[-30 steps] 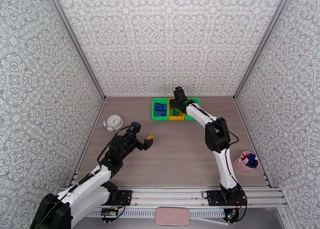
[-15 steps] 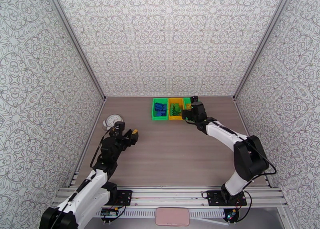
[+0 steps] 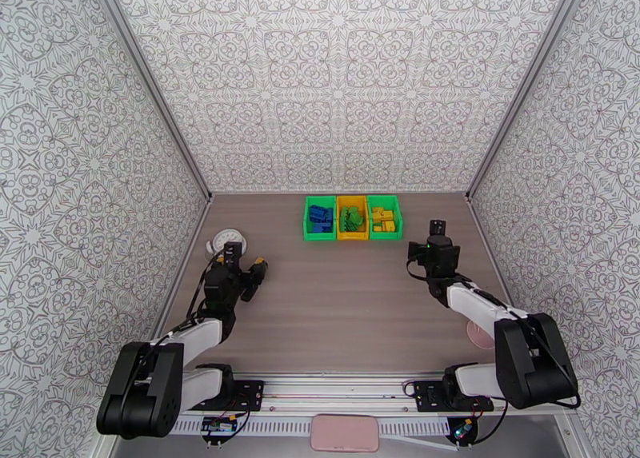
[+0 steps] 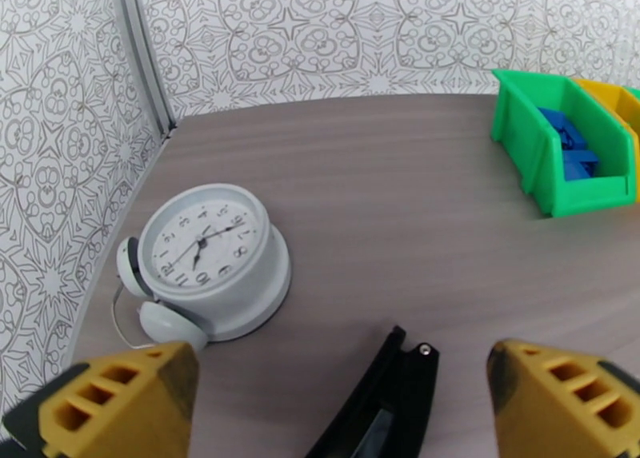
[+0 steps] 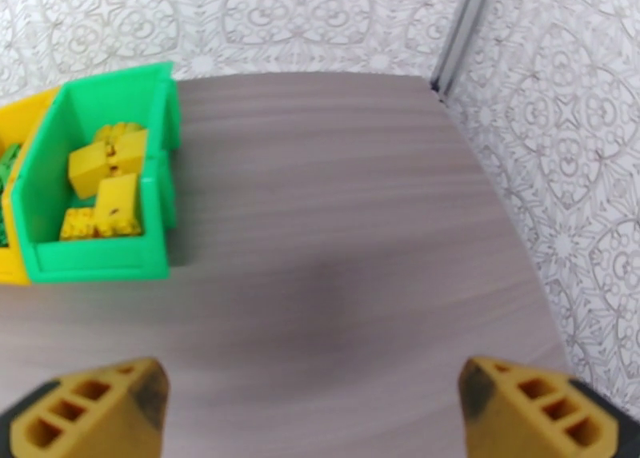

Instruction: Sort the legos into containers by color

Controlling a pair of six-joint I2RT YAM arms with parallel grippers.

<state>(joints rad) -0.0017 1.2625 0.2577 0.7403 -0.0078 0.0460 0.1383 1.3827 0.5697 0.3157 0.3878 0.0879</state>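
Observation:
Three bins stand in a row at the back of the table. The left green bin holds blue legos. The yellow bin in the middle holds green legos. The right green bin holds yellow legos. My left gripper is open and holds nothing; it sits low over the table, left of the bins. My right gripper is open with nothing in it, right of the bins and nearer than them.
A white alarm clock stands just ahead and left of my left gripper. A pink cup is mostly hidden behind my right forearm. Patterned walls close in the table on three sides.
My right gripper has left the bins and drawn back to the right and nearer. My left gripper has pulled back left toward the clock. Both arms are folded more tightly.

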